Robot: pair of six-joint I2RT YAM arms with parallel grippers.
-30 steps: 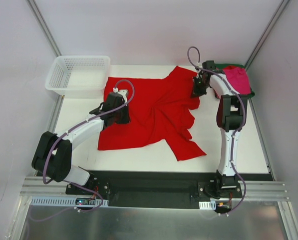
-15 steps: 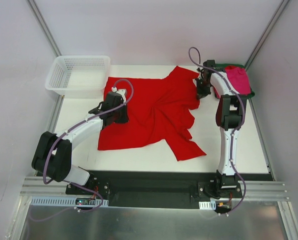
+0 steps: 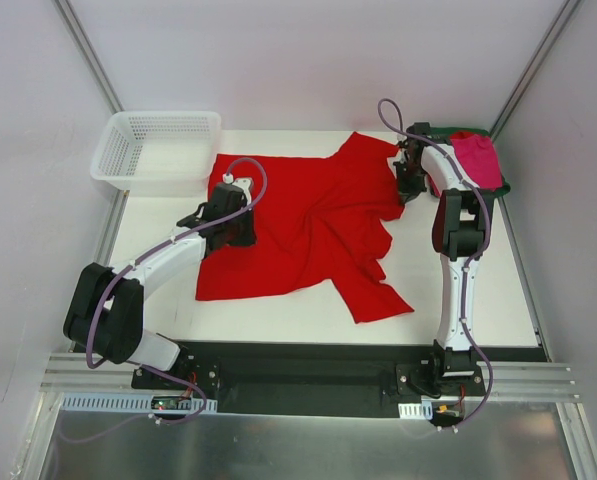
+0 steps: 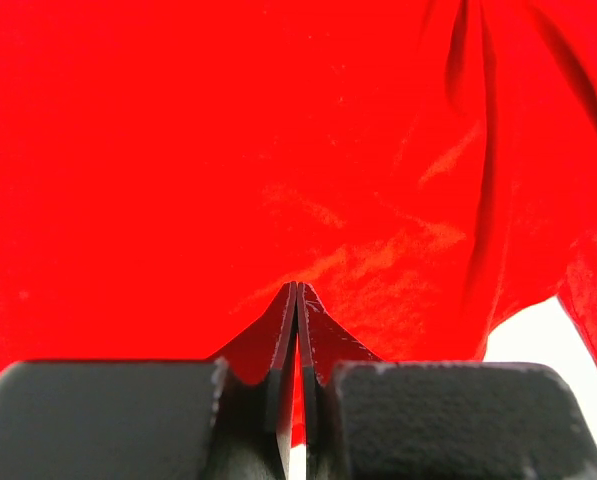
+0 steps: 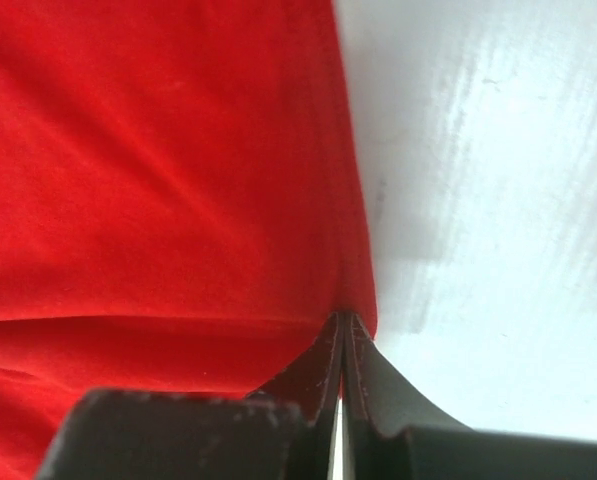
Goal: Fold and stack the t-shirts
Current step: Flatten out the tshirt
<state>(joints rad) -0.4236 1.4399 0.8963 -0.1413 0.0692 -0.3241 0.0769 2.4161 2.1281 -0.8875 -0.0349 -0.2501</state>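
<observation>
Bright red t-shirt [image 3: 308, 225] spread rumpled at centre, magenta-pink t-shirt [image 3: 475, 158] folded, far right

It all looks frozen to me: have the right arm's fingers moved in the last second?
Yes: the right fingers slid slightly right, toward the pink shirt, pinching the red shirt's edge.

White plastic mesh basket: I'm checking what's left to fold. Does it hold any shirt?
No, the white plastic mesh basket shows only its own bare mesh floor in the top view.

Matt red cloth t-shirt [image 3: 308, 228], smooth white table [image 3: 500, 290]
</observation>
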